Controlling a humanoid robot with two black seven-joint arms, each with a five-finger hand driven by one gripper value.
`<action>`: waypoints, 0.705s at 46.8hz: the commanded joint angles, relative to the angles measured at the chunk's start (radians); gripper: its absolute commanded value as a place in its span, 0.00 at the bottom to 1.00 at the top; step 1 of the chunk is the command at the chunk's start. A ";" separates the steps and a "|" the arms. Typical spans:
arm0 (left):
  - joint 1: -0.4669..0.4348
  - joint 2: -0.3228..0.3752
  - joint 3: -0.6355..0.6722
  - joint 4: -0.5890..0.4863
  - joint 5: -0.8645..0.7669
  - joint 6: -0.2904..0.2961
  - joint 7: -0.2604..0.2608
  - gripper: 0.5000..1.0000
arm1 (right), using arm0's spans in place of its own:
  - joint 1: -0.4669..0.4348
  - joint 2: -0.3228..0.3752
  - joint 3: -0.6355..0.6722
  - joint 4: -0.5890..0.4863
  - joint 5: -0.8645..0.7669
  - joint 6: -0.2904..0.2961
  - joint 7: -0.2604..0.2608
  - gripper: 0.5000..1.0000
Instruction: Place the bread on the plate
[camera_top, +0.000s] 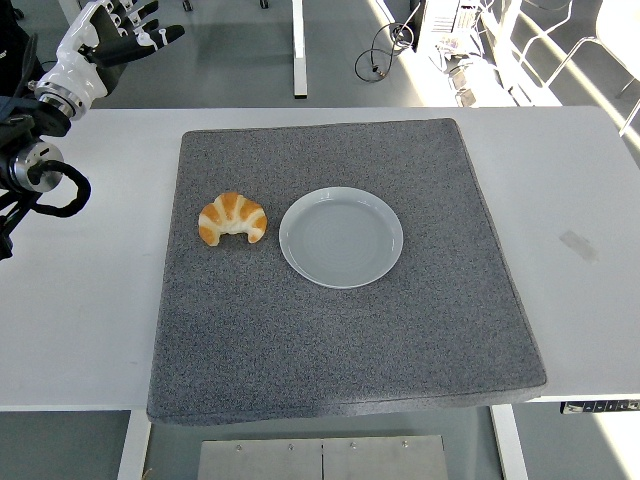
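Bread (232, 219) lies (beside plate (341, 237)) well apart from left fingers (150, 37).

Views: a single head view; no second view shares the scene.
Position: high on the robot's side of the white rectangular table (90, 300), above its near edge.
Direction: forward and steeply down; the near edge runs along the bottom of the frame, the far edge across the upper part.
Distance: far enough to take in the whole square grey felt mat (340, 330), which fills the centre of the frame.
Centre of frame: the round pale-grey plate (341, 237).
Top of frame: grey floor and white table legs beyond the far edge.
Upper left corner: the black-and-white left hand (100, 35).
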 joint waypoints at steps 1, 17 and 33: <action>-0.020 0.045 0.049 -0.092 0.045 0.036 0.000 0.95 | -0.001 0.000 0.000 0.000 0.000 0.000 0.000 1.00; -0.084 0.181 0.191 -0.359 0.282 0.125 0.026 0.95 | 0.001 0.000 0.000 0.000 0.000 0.000 0.000 1.00; -0.130 0.283 0.352 -0.544 0.461 0.147 0.055 0.95 | 0.001 0.000 0.001 0.000 0.000 0.000 0.000 1.00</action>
